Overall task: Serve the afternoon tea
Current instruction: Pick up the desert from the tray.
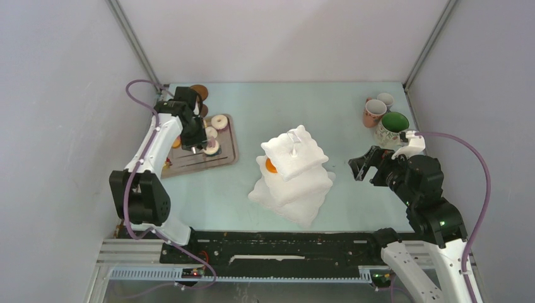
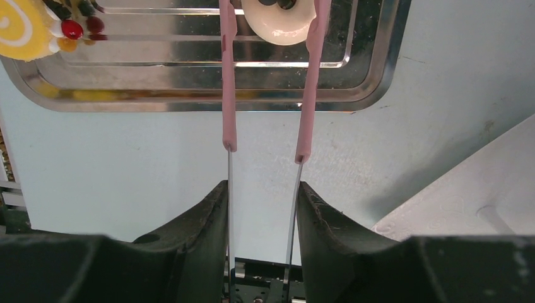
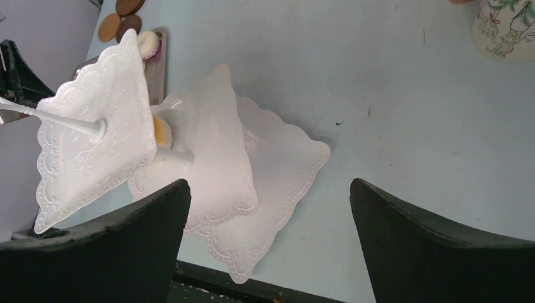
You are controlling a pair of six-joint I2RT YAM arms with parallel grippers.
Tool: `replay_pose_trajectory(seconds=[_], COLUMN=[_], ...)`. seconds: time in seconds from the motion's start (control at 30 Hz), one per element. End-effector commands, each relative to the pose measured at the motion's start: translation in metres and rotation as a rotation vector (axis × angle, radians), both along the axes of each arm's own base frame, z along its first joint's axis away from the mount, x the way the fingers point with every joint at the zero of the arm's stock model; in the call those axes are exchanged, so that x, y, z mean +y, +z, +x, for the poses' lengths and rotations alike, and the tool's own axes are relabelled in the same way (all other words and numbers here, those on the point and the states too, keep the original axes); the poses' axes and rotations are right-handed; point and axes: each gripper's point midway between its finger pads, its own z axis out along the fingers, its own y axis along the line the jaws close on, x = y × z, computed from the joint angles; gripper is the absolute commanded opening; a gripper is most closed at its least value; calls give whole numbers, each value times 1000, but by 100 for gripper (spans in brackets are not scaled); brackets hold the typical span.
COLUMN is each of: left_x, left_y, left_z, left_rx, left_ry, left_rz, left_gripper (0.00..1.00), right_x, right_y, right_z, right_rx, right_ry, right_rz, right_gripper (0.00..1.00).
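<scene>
Left gripper [image 2: 262,189] clamped on pink tongs [image 2: 227,76], tips flanking white-iced donut [image 2: 277,25] inside rim of grey metal tray [image 2: 372,82]; right gripper [image 3: 270,189] apart, beside white three-tier stand [image 3: 94,132].

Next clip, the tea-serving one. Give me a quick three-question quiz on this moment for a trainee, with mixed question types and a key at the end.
1. Multiple choice: what is the left gripper shut on?
A. pink tongs
B. a mug
C. a coaster

2. True or false: the right gripper is open and holds nothing.

3. Short answer: what lies between the tips of the tongs, and what does it rest on?

Key
1. A
2. True
3. A white-iced donut, resting on the metal tray.
</scene>
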Motion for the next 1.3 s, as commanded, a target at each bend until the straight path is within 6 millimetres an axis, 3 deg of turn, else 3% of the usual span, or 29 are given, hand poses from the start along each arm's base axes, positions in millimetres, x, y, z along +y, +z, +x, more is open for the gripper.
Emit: replay_pose_trajectory(seconds=[0.0, 0.87, 1.27], left_x=[-4, -14, -13], left_y=[11, 0, -8], left_z=[10, 16, 2], left_rx=[-32, 8, 44], left_ry=[-28, -58, -85], left_rz=[-25, -64, 5], left_gripper=[43, 47, 47], right_x=[0, -1, -1], right_y=[10, 8, 8], right_z=[4, 3, 3], right_rx=[-38, -37, -40], right_ry=[0, 1, 1], right_rz=[1, -2, -1], right_gripper=[100, 100, 100])
